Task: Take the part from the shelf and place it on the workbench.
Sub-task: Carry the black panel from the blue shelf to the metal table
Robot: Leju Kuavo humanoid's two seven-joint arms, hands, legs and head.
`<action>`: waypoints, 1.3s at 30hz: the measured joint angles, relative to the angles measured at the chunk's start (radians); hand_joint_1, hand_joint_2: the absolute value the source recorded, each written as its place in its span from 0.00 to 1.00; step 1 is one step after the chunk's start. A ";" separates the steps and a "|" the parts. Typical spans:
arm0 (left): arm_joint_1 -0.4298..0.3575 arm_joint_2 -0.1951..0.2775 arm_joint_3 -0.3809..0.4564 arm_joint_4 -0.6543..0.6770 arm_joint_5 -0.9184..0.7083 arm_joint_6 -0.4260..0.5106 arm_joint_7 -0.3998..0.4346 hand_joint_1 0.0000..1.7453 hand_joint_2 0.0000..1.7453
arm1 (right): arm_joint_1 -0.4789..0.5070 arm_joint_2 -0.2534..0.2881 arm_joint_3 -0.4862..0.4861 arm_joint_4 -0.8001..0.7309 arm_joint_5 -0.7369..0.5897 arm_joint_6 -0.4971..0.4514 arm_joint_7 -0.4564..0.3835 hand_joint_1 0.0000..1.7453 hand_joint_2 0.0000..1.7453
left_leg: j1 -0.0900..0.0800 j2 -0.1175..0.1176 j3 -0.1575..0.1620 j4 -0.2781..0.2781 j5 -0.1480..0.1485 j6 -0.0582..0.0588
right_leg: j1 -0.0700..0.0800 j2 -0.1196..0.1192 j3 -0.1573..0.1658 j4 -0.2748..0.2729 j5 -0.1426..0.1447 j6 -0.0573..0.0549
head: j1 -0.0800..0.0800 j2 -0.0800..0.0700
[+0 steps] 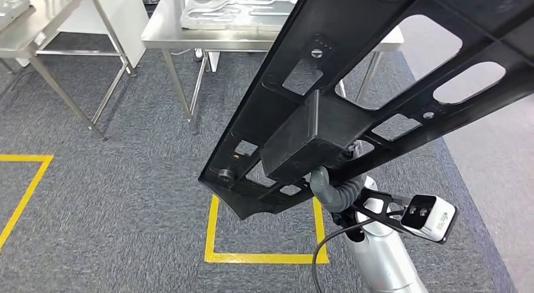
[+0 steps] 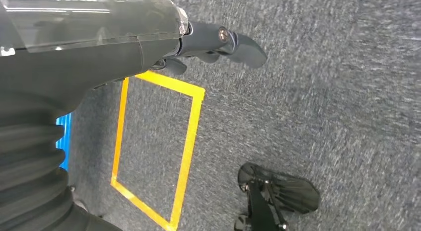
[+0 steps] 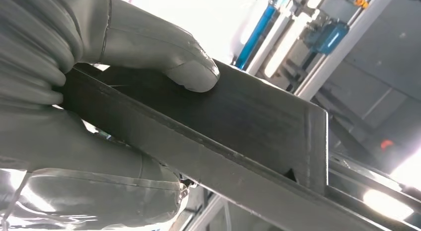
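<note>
The part is a long black frame with cut-out windows and a boxy block in its middle. It hangs tilted in the air across the head view, over the carpet in front of the steel workbench. My right hand grips it from below at the block. In the right wrist view the hand clamps the part's black edge, with the thumb pressed on its flat face. My left hand hangs over the carpet with its dark fingers stretched out and nothing in them.
Silver metal plates lie on the workbench. A second steel table stands at the far left. A yellow tape square marks the grey carpet below the part, and another yellow line runs at the left.
</note>
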 joint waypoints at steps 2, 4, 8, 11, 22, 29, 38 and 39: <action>-0.003 0.000 0.000 0.000 0.000 0.000 -0.001 0.00 1.00 | 0.000 0.000 -0.001 0.000 0.004 -0.001 0.000 1.00 1.00 | 0.002 0.006 0.005 -0.001 -0.003 -0.013 | 0.000 0.015 -0.001 -0.003 0.004 -0.013 | 0.000 0.000; -0.004 0.000 0.001 0.000 0.000 -0.001 -0.001 0.00 1.00 | -0.001 0.001 -0.001 -0.001 0.008 -0.001 0.000 1.00 1.00 | 0.006 -0.022 -0.008 0.034 -0.031 -0.023 | -0.003 0.024 0.001 -0.009 0.009 -0.026 | 0.000 0.000; 0.006 0.001 0.001 0.000 0.000 -0.001 -0.001 0.00 1.00 | -0.001 0.001 -0.001 0.001 0.010 -0.001 0.000 1.00 1.00 | 0.009 -0.079 -0.117 0.268 -0.137 -0.031 | 0.001 0.046 0.001 -0.011 0.010 -0.037 | 0.000 0.000; 0.009 0.001 0.000 0.000 0.000 -0.006 0.000 0.00 1.00 | 0.000 0.001 -0.001 0.002 0.013 -0.004 0.000 1.00 1.00 | 0.008 -0.081 -0.094 0.199 -0.068 -0.023 | 0.004 0.063 0.004 -0.009 0.010 -0.037 | 0.000 0.000; 0.003 0.005 0.000 0.000 0.000 -0.022 0.001 0.00 1.00 | 0.003 0.000 -0.012 -0.008 0.011 -0.010 0.000 1.00 1.00 | 0.002 -0.082 -0.010 -0.013 0.022 0.036 | 0.003 0.072 -0.089 0.188 -0.101 0.011 | 0.000 0.000; 0.003 0.004 0.000 0.000 0.000 -0.031 0.001 0.00 1.00 | 0.011 -0.002 -0.018 -0.016 0.011 -0.010 0.000 1.00 1.00 | -0.003 -0.081 -0.011 -0.001 0.014 0.023 | 0.001 0.061 -0.004 0.026 -0.003 0.002 | 0.000 0.000; 0.001 0.005 0.000 0.000 0.000 -0.031 0.002 0.00 1.00 | 0.013 -0.002 -0.019 -0.027 0.010 -0.005 0.000 1.00 1.00 | 0.002 -0.082 -0.122 0.241 -0.114 -0.020 | 0.003 0.063 0.011 -0.015 0.004 -0.041 | 0.000 0.000; 0.002 0.005 0.000 0.000 0.000 -0.031 0.002 0.00 1.00 | 0.014 -0.002 -0.019 -0.027 0.010 -0.005 0.000 1.00 1.00 | 0.002 -0.082 -0.143 0.282 -0.122 -0.021 | 0.004 0.063 0.011 -0.014 0.004 -0.042 | 0.000 0.000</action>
